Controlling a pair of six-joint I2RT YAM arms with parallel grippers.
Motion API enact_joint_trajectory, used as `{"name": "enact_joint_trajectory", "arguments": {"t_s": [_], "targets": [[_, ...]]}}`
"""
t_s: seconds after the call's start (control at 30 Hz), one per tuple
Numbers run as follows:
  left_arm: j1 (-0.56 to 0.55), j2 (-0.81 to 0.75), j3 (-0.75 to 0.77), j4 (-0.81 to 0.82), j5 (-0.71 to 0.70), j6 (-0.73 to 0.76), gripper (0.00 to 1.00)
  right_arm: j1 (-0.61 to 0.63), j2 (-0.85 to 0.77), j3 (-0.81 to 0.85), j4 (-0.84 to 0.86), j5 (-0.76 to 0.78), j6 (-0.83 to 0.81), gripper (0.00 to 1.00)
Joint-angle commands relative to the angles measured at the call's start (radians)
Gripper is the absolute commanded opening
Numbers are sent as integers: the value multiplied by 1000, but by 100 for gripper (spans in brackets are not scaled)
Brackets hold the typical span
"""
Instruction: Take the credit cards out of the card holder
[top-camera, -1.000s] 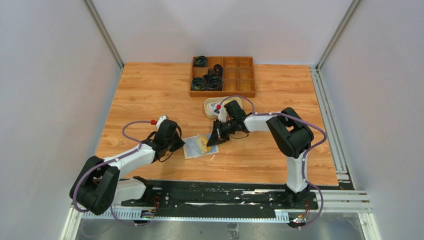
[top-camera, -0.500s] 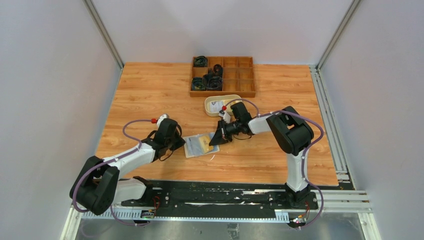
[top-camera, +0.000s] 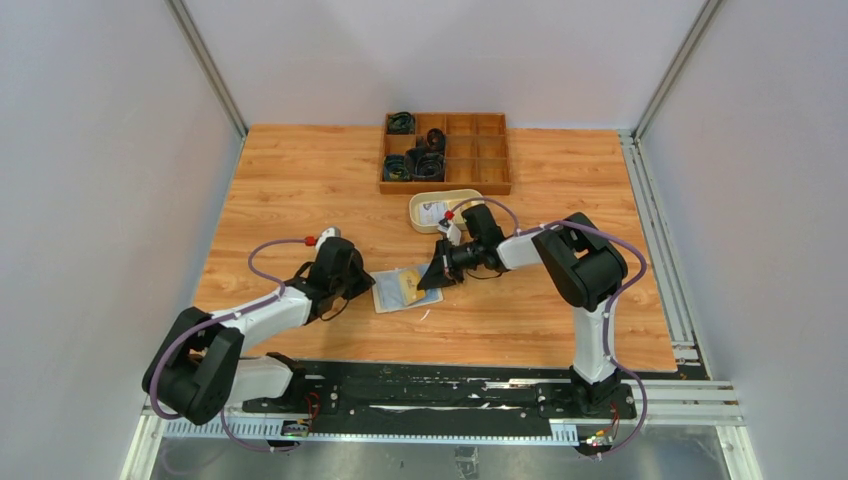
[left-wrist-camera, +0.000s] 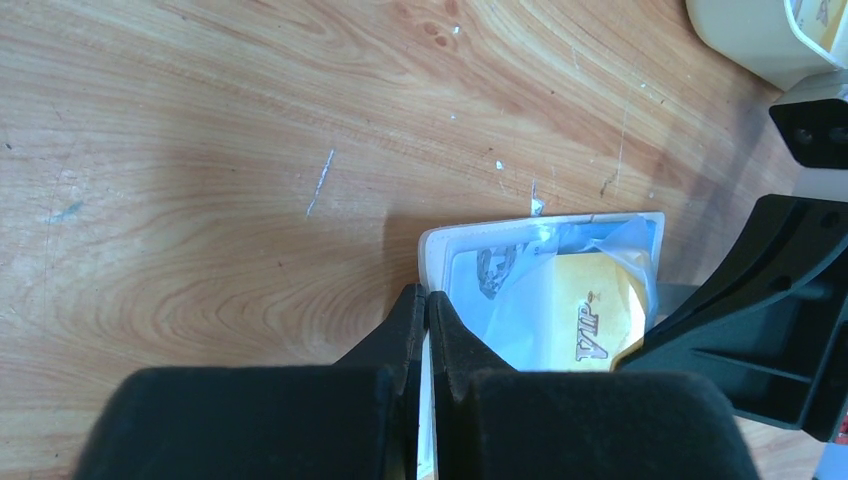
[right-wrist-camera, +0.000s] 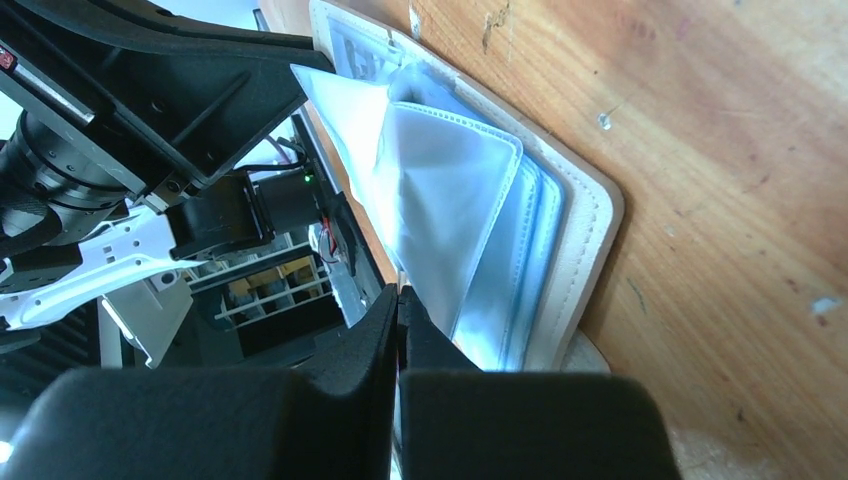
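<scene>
Lying open, flat beige card holder (top-camera: 405, 288), glossy pale-blue pockets (right-wrist-camera: 450, 190)

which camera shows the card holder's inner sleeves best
Right wrist: the card holder lies open up close, its pale sleeves fanned out and their stitching visible. Left wrist shows only part of it, cut off below. Top external shows it small, without detail.
</scene>
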Motion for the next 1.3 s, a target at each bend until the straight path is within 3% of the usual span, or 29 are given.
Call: {"name": "enact_joint_trajectory", "arguments": {"t_s": [0.0,0.17,0.37,0.67,0.77,1.0,1.13,1.27], "targets": [[10,-10,0,27,5,2,0,9,-23,-30,121,-27,66,0],[13,-23,2,3,-9,14,0,2,-34,-48,276,-53,200,0],[13,-36,-4,-3,-12,18,0,-8,-20,-103,458,42,379,0],[13,-31,-4,4,-8,14,0,79,195,-61,985,44,837,0],[13,-40,-7,-3,-14,14,0,111,226,-53,1015,51,869,0],[15,-43,-9,-6,-19,14,0,140,136,-66,708,33,611,0],[15,-41,-6,-4,-18,11,0,153,41,-3,235,41,294,0],[15,-45,-6,-8,-20,12,0,161,-57,102,-264,176,-82,0]]}}
